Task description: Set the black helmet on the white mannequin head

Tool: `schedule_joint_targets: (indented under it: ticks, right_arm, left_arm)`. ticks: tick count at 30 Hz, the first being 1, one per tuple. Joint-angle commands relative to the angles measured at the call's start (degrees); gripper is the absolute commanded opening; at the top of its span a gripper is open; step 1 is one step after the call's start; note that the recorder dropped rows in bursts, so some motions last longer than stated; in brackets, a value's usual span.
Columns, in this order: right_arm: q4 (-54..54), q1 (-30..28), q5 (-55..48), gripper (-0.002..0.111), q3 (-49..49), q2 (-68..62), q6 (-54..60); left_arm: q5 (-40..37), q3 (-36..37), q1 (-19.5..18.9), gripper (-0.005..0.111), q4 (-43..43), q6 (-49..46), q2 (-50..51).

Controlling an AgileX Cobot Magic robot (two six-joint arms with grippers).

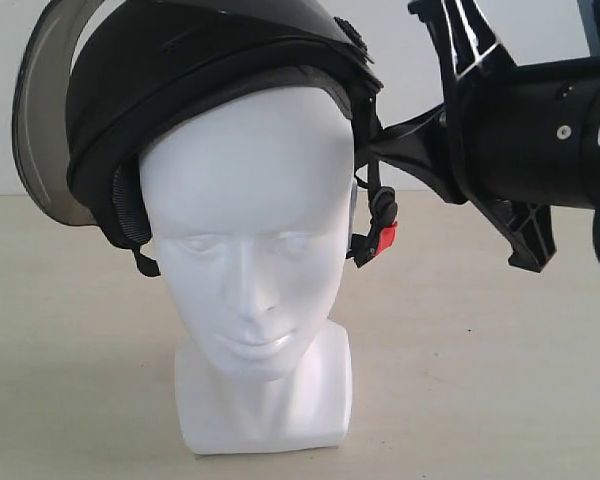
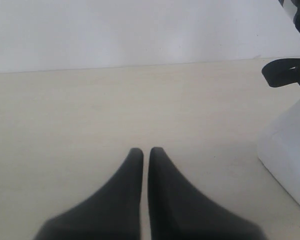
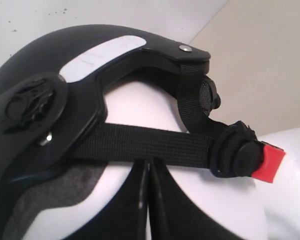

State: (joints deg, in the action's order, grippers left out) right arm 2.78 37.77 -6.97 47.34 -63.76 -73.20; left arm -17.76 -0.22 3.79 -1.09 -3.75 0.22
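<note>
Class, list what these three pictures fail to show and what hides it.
Top of the black helmet: cut off by the exterior view's upper edge.
Back of the white mannequin head: exterior view, hidden by its own front.

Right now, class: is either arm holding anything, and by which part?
Left jaws: nothing. Right jaws are shut at the helmet's chin strap; they hold nothing.
</note>
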Motion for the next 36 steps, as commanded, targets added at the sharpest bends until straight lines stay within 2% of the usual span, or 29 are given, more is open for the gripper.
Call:
schedule_joint_targets:
  ticks: [1, 9, 14, 16, 17, 20, 25, 30, 36]
  right_arm:
    - [0.72, 0.02, -3.37, 0.000, -0.03, 1.86, 2.93]
    - [0.75, 0.02, -7.75, 0.002, -0.03, 3.48, 13.04]
    - [1.13, 0.02, -15.73, 0.026, -0.03, 6.00, 25.19]
    - [1.24, 0.02, -21.14, 0.051, -0.03, 8.46, 34.97]
    - [1.88, 0.02, -22.79, 0.053, -0.03, 9.22, 35.50]
    - [5.28, 0.02, -27.29, 0.052, -0.03, 14.46, 37.99]
    - [15.94, -0.09, -34.84, 0.052, -0.03, 18.07, 32.97]
    - [15.91, -0.09, -32.73, 0.052, -0.03, 15.57, 33.06]
    - [20.97, -0.09, -34.65, 0.026, -0.03, 13.21, 33.06]
  left_arm:
    - [0.16, 0.22, 0.25, 0.004, 0.01, -0.36, -0.22]
    - [0.16, 0.22, 0.25, 0.004, 0.01, -0.36, -0.22]
    - [0.16, 0.22, 0.25, 0.004, 0.01, -0.36, -0.22]
    - [0.16, 0.22, 0.25, 0.004, 0.01, -0.36, -0.22]
    - [0.16, 0.22, 0.25, 0.004, 0.01, -0.36, -0.22]
    - [0.16, 0.22, 0.25, 0.004, 0.01, -0.46, -0.22]
    - [0.16, 0.22, 0.25, 0.004, 0.01, -0.46, -0.22]
    - [0.16, 0.22, 0.25, 0.004, 0.01, -0.46, -0.22]
    - [0.16, 0.22, 0.25, 0.004, 0.01, -0.46, -0.22]
